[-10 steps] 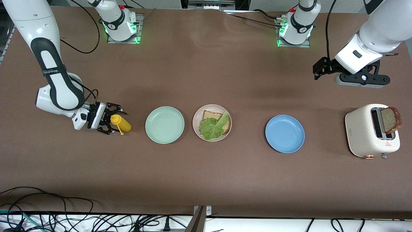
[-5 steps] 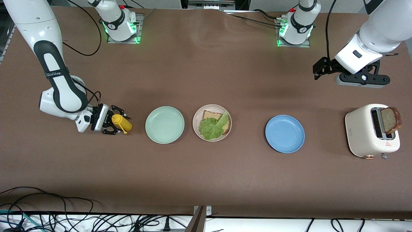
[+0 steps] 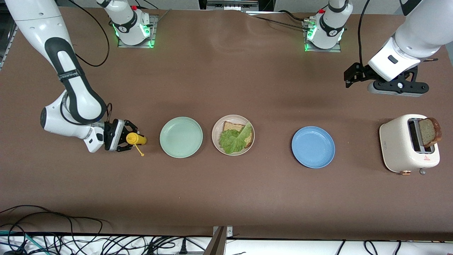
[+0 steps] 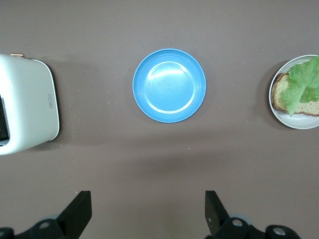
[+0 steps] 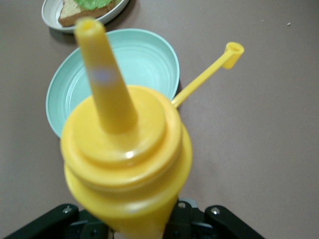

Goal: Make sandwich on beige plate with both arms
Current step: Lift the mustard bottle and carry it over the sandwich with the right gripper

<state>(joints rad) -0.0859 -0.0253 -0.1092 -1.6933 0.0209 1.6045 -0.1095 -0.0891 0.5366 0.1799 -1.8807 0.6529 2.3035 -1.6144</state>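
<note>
Yellow plastic squeeze bottle (image 3: pixel 133 139) sits clamped in the right gripper (image 3: pixel 120 140) – nozzle aimed up, away from the worktop; left gripper (image 3: pixel 354 76) waits wide open.

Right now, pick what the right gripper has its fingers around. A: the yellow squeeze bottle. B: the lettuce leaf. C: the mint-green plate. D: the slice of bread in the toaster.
A: the right gripper sits around the yellow squeeze bottle beside the mint-green plate, and the right wrist view shows the bottle's nozzle rising just above its fingers.
</note>
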